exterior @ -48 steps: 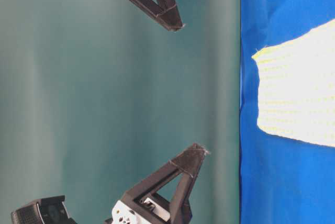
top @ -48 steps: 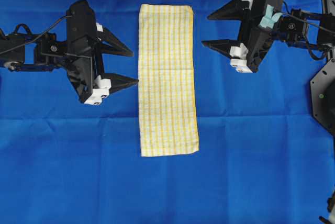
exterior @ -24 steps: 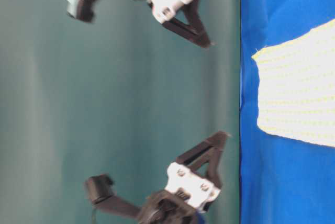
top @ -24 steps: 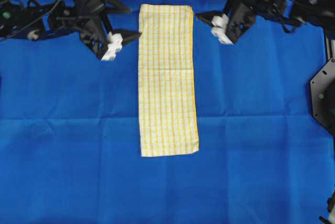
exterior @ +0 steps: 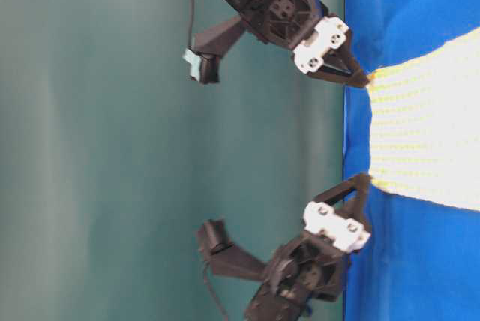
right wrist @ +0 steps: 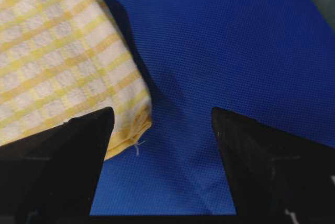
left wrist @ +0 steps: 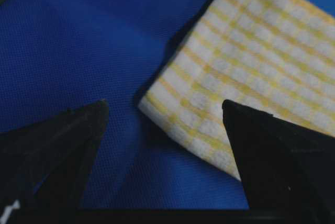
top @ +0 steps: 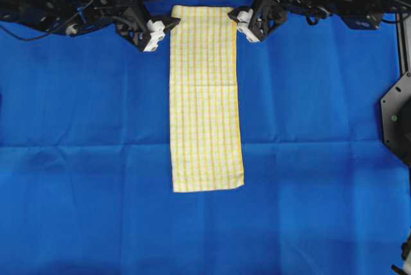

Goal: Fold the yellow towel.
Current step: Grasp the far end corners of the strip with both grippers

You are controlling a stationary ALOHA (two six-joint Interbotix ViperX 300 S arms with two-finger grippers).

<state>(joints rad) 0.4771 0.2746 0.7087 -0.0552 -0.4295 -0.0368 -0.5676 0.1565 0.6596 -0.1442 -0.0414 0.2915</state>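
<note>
Overhead exterior: the yellow towel (top: 205, 98) lies flat as a long strip on the blue sheet (top: 83, 159), running from 12 o'clock down past the middle.
Overhead, my left gripper (top: 162, 26): at the towel's 11 o'clock corner, fingers spread wide, holding nothing.
Overhead, my right gripper (top: 244, 21): at the towel's 1 o'clock corner, fingers also wide, nothing between them.

Table-level exterior: the towel (exterior: 427, 133) shows at 3 o'clock on the sheet (exterior: 412, 261); one of my grippers (exterior: 358, 77) tips at its upper corner, the other (exterior: 361, 184) at its lower corner. I cannot tell whether the tips touch the cloth.

Left wrist: my two dark fingers (left wrist: 57, 150) stand far apart; the towel's corner (left wrist: 246, 72) lies between them, toward 1 o'clock, one finger over its edge.

Right wrist: my fingers (right wrist: 261, 161) stand wide; the towel's hemmed corner (right wrist: 63, 62) sits at 10 o'clock, reaching just inside the near finger, with a loose thread at its tip.
</note>
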